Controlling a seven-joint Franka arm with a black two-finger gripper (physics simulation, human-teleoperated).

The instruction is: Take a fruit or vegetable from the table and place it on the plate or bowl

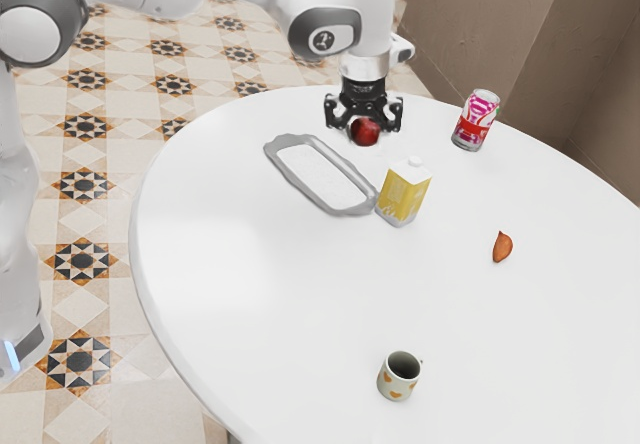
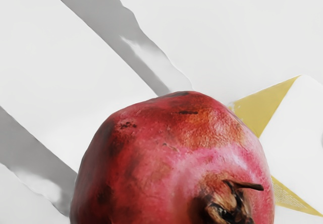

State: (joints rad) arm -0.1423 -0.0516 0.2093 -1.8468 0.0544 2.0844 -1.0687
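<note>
A red pomegranate (image 1: 367,132) hangs in the air with my black gripper (image 1: 364,130) shut on it, above the table near the far end of the grey rectangular plate (image 1: 316,171). In the wrist view the pomegranate (image 2: 171,163) looms large just under my hand, its dried crown facing the camera, with the plate's white floor (image 2: 65,82) and grey rim below it. Beside the fruit a corner of the yellow carton (image 2: 262,108) shows.
A yellow-and-white carton (image 1: 404,192) stands upright right by the plate's near-right end. A red soda can (image 1: 476,120) stands further toward the exterior view's right. An orange-brown sweet potato (image 1: 502,247) lies on the round white table (image 1: 250,294), and a small mug (image 1: 399,375) sits near the front.
</note>
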